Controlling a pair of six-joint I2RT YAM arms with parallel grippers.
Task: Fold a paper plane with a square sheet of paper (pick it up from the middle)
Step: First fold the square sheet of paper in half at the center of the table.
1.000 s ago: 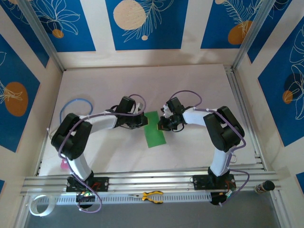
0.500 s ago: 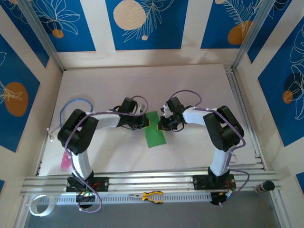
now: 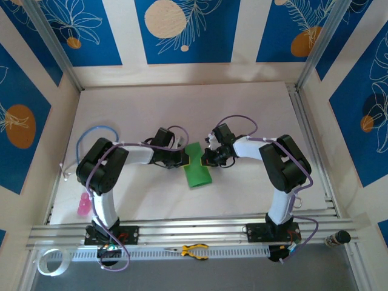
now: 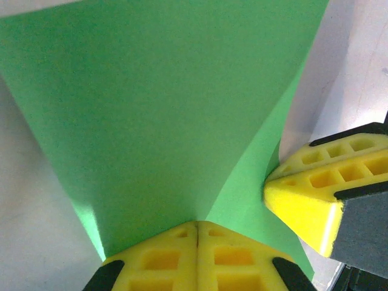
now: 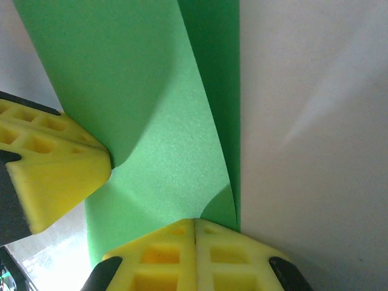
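At the middle of the counter (image 3: 151, 109), left tool (image 3: 183, 157) and right tool (image 3: 206, 159) clamp opposite edges of the square sheet of paper (image 3: 197, 170), light, floppy stock that likely creases easily and is best held near its edges.

In the top view we cannot resolve the fingertips of the left gripper (image 3: 183, 159) or the right gripper (image 3: 207, 159), and both wrists cover the side edges of the square sheet of paper (image 3: 197, 172) at centre frame. In the left wrist view the sheet runs off the top edge and the yellow fingers (image 4: 157, 257) are cut by the bottom edge; the right wrist view crops both likewise. At lower left of the top view, the pink object (image 3: 82, 206) is too small to identify.
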